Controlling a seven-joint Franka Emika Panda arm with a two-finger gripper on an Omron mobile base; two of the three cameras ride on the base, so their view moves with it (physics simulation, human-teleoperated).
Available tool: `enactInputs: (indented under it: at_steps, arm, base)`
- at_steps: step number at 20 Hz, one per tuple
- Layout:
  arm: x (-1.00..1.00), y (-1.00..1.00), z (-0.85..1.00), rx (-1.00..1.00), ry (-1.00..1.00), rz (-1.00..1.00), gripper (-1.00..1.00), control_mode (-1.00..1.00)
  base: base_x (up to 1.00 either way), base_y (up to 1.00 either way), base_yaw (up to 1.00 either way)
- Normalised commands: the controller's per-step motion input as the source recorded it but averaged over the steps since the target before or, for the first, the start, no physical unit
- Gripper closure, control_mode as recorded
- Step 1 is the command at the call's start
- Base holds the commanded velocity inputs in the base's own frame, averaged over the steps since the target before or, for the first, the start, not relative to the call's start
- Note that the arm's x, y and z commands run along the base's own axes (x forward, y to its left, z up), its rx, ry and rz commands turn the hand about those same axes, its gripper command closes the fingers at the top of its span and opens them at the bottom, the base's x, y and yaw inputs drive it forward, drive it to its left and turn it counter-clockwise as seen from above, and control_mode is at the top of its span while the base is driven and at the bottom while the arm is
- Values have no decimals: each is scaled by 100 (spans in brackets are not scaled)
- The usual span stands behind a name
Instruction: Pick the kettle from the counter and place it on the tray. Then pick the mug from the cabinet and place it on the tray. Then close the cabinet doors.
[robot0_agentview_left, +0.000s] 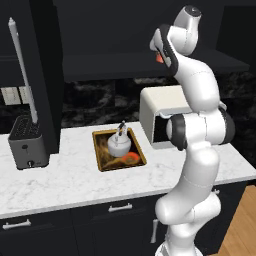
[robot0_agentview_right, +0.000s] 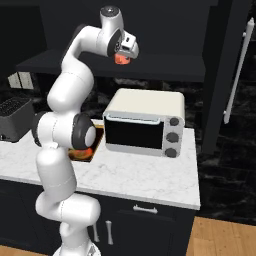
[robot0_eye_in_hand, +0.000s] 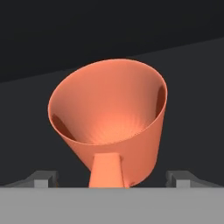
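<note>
Gripper (robot0_eye_in_hand: 112, 177) fingers spread either side of the orange mug (robot0_eye_in_hand: 109, 122) in the cabinet (robot0_agentview_right: 150, 70); closing off-centre could knock it over

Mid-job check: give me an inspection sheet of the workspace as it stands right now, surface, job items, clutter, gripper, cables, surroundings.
Surface: white marble counter above black drawers.
Kettle: kettle stands upright on the tray.
Mug: orange mug up at the cabinet shelf, mouth toward the hand camera, close between the fingertips.
Cabinet doors: both open; left door, right door.
Clutter: toaster left of the tray, toaster oven right of it.
Gripper: gripper at the mug; grip not confirmed, jaws barely visible.
Cables: nothing seen.
Surroundings: dark marbled backsplash, wall outlets, wooden floor.
</note>
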Motion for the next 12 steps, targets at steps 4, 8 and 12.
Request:
enactInputs:
  at_steps: [4,8,12]
  arm:
    - [-5,0,-1,0,-1,0,100,-100]
    - [-6,0,-15,0,-1,0,100,-100]
    - [0,0,-14,0,0,0,100,-100]
  base:
    - [0,0,0]
    - [0,0,0]
    - [0,0,0]
